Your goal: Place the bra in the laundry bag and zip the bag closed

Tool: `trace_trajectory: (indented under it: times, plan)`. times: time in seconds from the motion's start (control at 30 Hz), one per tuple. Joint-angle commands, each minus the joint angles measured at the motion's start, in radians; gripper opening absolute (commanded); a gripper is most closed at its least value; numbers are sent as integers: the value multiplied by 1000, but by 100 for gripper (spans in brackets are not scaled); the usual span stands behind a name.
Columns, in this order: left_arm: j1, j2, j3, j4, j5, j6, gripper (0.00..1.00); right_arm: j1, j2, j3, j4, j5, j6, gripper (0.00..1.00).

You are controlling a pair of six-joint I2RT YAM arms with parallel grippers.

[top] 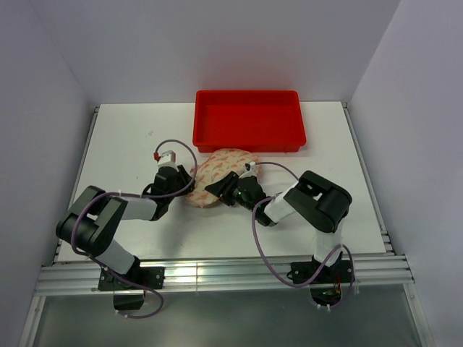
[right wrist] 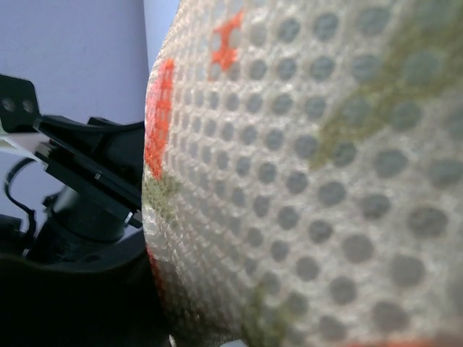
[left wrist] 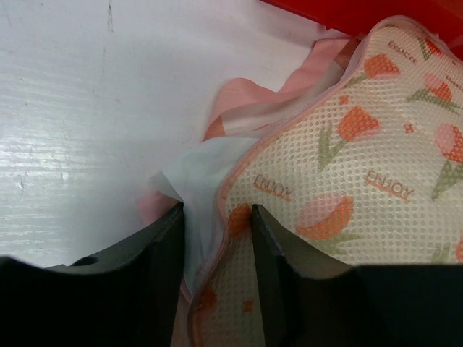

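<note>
Laundry bag (top: 218,172), a cream mesh pouch printed with pink-orange flowers and edged in pink, lies on the white table (top: 123,144) just in front of the red tray (top: 249,143), its far end close to the tray's near wall. Both arms reach in to it: the left arm (top: 137,208) meets its left edge and the right arm (top: 318,199) its near edge, so the bag sits between them.

From the left wrist, the left fingers (left wrist: 155,275) stand spread, with the bag's pink-trimmed rim and a fold of white fabric in the gap between them. Pale pink cloth (left wrist: 235,101) shows beside and beneath that edge of the bag.

The right fingers (top: 219,188) rest against the bag; the right wrist camera shows almost only close, blurred mesh (right wrist: 304,173), so I cannot tell whether they are spread or pinching it
</note>
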Motion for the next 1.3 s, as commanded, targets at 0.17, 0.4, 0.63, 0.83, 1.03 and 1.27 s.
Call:
trace_trajectory:
  times: [0.17,0.4,0.63,0.83,1.03,1.27]
  plan:
    - [-1,-186,12,-144,-39,8,69,-1,17,30,34,27,46,36]
    - [-94,-562,-57,-366,-69,-52,79,0,12,30,29,33,55,33]
    - [-473,-811,-115,-661,-321,-224,50,2,12,33,22,41,57,33]
    - [-694,-648,-129,-632,-468,-345,43,2,3,32,17,39,51,33]
    - [-693,-419,-80,-491,-531,-301,45,2,-2,23,14,38,46,33]
    - [-665,-342,-68,-396,-533,-244,39,2,7,24,16,23,46,32]
